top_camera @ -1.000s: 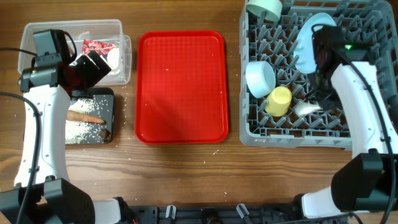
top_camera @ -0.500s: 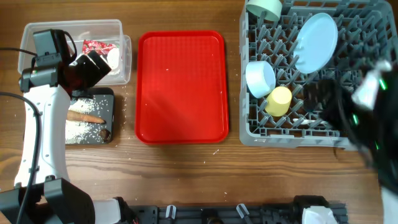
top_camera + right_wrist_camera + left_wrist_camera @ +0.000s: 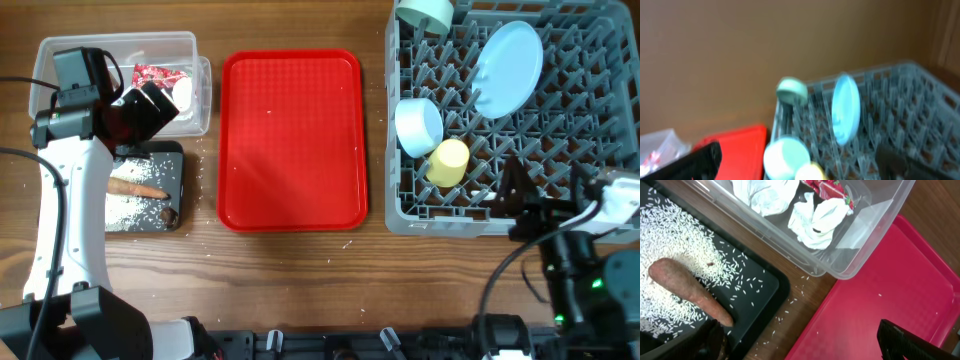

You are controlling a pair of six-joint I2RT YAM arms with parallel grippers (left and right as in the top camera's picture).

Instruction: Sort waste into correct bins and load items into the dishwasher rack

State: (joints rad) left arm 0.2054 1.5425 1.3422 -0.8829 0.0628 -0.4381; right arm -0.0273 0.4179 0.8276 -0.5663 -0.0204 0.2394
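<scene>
The grey dishwasher rack (image 3: 600,130) at the right holds an upright pale blue plate (image 3: 510,65), a pale blue bowl (image 3: 418,125), a yellow cup (image 3: 448,162) and a pale green bowl (image 3: 425,12). My right gripper (image 3: 547,190) hovers open and empty over the rack's front edge; its wrist view is blurred, with the plate (image 3: 846,115) ahead. My left gripper (image 3: 150,115) is open and empty above the clear tub (image 3: 60,50) and the black tray (image 3: 175,160). The tub holds white tissue (image 3: 812,217) and a red wrapper (image 3: 827,187). On the tray lie rice (image 3: 675,235), a sweet potato (image 3: 687,290) and a small brown lump (image 3: 168,213).
A flat red serving tray (image 3: 292,140) lies in the middle between the bins and the rack. A few rice grains (image 3: 792,307) are scattered on the wood beside the black tray. My right arm (image 3: 575,280) reaches in from the front right corner.
My right arm has drawn back from inside the rack to its front edge and its jaws have opened. The plate now stands uncovered in the rack. The left arm has not moved.
</scene>
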